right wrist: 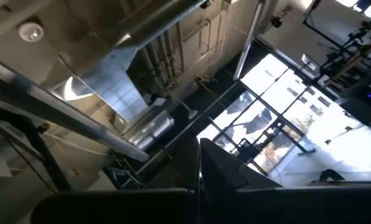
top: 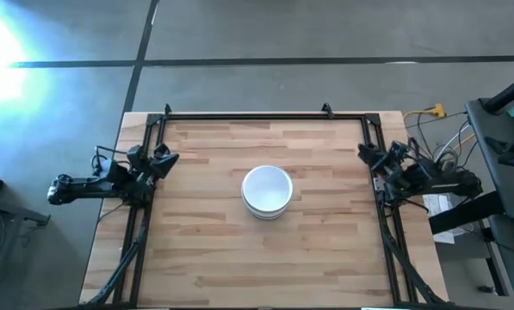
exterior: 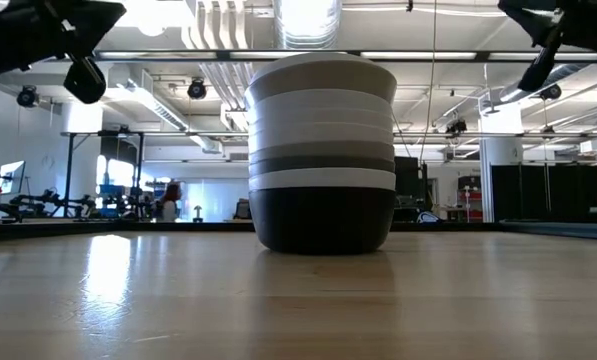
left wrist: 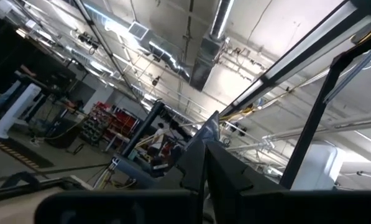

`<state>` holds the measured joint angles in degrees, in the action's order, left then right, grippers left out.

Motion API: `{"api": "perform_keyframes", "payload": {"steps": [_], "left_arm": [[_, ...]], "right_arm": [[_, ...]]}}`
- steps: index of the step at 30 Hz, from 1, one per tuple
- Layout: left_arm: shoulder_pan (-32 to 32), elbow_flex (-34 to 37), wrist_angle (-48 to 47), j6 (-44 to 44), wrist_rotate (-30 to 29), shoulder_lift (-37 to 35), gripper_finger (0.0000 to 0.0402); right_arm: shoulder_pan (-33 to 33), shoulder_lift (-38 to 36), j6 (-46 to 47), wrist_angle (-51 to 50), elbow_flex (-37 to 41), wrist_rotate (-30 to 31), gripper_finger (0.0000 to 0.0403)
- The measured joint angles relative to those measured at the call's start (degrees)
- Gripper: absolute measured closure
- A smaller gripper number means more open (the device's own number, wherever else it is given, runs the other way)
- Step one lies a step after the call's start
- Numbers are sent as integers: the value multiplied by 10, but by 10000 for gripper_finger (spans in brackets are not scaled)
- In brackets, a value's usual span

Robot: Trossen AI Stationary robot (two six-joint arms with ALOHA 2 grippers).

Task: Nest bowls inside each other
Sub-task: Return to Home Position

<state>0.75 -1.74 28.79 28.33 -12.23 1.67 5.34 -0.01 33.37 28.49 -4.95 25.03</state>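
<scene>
Currently: wooden table carries a single stack of bowls at roughly its centre, nothing else on the wood.

Left arm is folded along the table's left edge, with the left gripper well apart from the stack. Right arm mirrors it on the right edge, right gripper equally far off.

Both wrist views look up at the ceiling. In each, the two dark fingers meet with only a thin seam between them: jaws closed on both, gripping nothing.

Stack from the low view: black bowl at the bottom on the table, white rim above it, a grey band, then paler rims up to the top bowl. From above the top bowl is white, and lower rims peek out on its near side.
</scene>
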Motion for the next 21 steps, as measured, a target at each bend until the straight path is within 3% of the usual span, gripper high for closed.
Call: {"api": "perform_keyframes", "payload": {"steps": [2,7,13,21], "left_arm": [[0,0,4,0,0,0,402],[0,0,3,0,0,0,402],[0,12,-20,33,0,1,402],[0,13,-238,108,2,8,402]], "right_arm": [[0,0,2,73,43,-5,394],[0,0,-3,50,44,-10,394],[0,1,-75,18,44,-9,394],[0,1,-79,-92,44,-10,394]]}}
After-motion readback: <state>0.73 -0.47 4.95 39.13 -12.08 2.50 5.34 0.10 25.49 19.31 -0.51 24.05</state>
